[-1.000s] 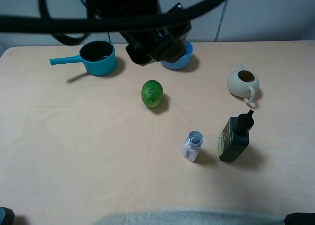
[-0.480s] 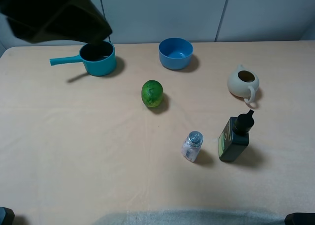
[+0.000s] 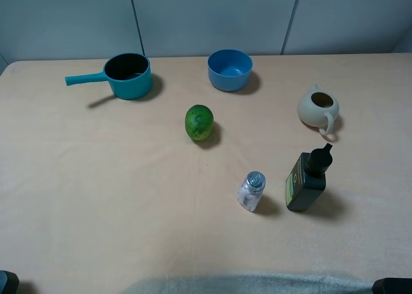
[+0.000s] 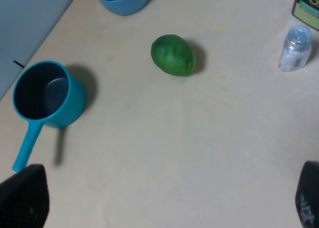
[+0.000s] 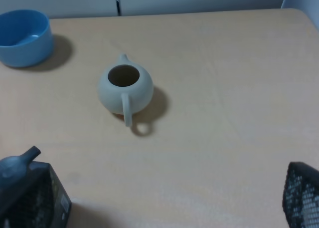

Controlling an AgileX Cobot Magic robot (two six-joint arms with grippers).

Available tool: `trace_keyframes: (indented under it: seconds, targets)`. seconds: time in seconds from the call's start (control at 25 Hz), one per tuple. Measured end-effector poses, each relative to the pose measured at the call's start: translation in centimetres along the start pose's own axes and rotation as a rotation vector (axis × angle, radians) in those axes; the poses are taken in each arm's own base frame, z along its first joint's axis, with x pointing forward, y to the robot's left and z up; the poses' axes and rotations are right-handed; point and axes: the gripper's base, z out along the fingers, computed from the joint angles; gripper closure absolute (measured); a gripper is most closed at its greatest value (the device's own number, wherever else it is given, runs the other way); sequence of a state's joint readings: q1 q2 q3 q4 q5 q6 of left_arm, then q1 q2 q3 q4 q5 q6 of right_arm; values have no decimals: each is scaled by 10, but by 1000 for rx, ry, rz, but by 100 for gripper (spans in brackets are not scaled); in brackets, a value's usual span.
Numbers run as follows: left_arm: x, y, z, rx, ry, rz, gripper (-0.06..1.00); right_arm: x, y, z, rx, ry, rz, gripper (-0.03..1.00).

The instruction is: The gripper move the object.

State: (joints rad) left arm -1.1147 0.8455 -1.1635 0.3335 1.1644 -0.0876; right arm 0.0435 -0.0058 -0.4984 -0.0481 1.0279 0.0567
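Observation:
The object, a small clear glass shaker (image 3: 251,191) with a silver cap and whitish contents, stands upright on the table right of centre, just left of the dark green bottle (image 3: 306,180). It also shows in the left wrist view (image 4: 295,49). My left gripper (image 4: 169,195) is open and empty, its black fingers (image 4: 25,200) spread wide, well away from the shaker. My right gripper (image 5: 164,203) is open and empty, with one finger (image 5: 301,195) at the frame edge, and hovers well away from the bottle (image 5: 20,164). Neither arm reaches into the exterior view.
A green fruit (image 3: 199,122) lies mid-table, seen too in the left wrist view (image 4: 173,55). A teal saucepan (image 3: 129,75) and a blue bowl (image 3: 230,69) stand at the back. A cream teapot (image 3: 318,107) stands at the right, above the bottle, and shows in the right wrist view (image 5: 124,88).
A bulky black arm with a cable covered the top of the exterior view, swung off to the upper left, and is now out of view. The table objects have not moved.

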Motion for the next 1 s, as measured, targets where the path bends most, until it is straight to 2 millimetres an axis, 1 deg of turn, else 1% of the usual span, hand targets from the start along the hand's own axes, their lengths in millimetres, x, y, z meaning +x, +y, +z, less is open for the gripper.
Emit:
trace_keyframes:
  seconds: [0.08,0.2,0.32,0.52,0.68,0.8,1.0]
  targets:
    - [12,1,-6,2,-14,-5,-5,0,0,0,0,0,0,28]
    - [31,5,-10,-15,-6,-42,-5,0,0,0,0,0,0,28]
    - [52,10,-10,-59,23,-122,-5,0,0,0,0,0,0,28]
    - [95,13,-18,-186,44,-298,-5,0,0,0,0,0,0,28]
    - [129,6,-26,-314,29,-431,-5,0,0,0,0,0,0,28]
    - [151,-2,-27,-411,17,-501,-5,0,0,0,0,0,0,28]
    - [175,-16,-24,-550,-13,-527,-5,0,0,0,0,0,0,28]
